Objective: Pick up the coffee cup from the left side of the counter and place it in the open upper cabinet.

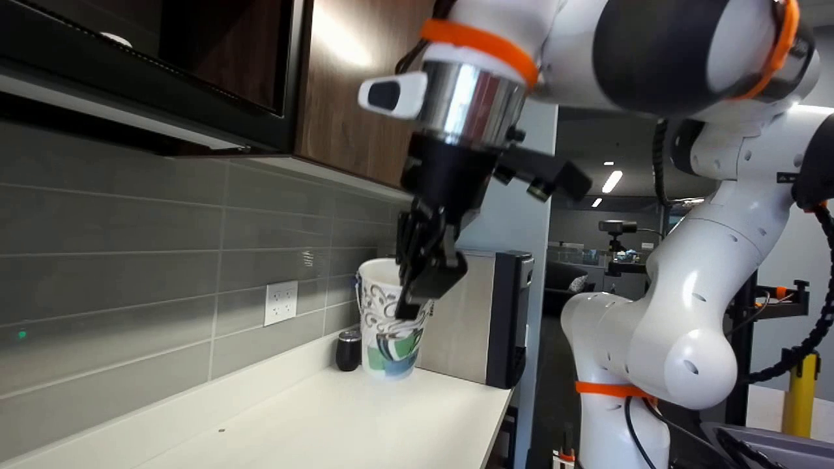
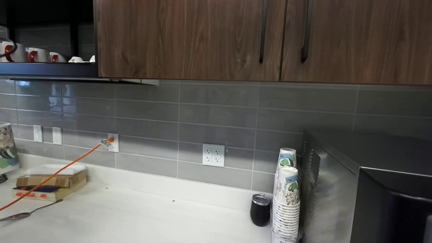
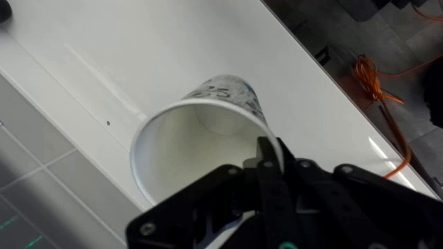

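The coffee cup is white paper with swirls and a green and teal print. My gripper is shut on its rim, one finger inside and one outside, seen in the wrist view at the gripper and cup. The cup is mouth up, slightly tilted, and appears raised above the off-white counter. Part of the cup also shows near the centre in an exterior view. The open upper cabinet is above and left of the gripper. Its dark shelf holds several mugs.
A black tumbler and a stack of paper cups stand beside a steel appliance. Boxes, a spoon and an orange cord are at the left. A closed cabinet door adjoins the open cabinet.
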You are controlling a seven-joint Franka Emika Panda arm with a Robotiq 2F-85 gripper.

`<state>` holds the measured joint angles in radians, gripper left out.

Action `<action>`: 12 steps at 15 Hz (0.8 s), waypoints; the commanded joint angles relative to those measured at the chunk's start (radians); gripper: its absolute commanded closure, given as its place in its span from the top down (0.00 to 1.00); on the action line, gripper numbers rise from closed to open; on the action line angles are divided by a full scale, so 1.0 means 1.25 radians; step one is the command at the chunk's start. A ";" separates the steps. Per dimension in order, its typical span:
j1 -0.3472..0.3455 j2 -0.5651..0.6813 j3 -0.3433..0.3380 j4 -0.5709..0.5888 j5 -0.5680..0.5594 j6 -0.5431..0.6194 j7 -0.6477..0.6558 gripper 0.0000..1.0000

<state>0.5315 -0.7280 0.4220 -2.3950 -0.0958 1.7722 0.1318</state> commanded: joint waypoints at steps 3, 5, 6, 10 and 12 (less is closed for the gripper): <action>-0.032 -0.014 0.002 0.248 0.060 -0.151 -0.043 0.01; -0.055 0.011 0.006 0.330 0.069 -0.160 -0.038 0.01; -0.069 0.020 0.007 0.363 0.071 -0.157 -0.034 0.01; -0.136 0.099 0.020 0.514 0.067 -0.186 -0.012 0.01; -0.161 0.142 0.026 0.578 0.061 -0.205 -0.013 0.01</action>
<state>0.3907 -0.6634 0.4306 -1.8394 -0.0290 1.5907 0.1041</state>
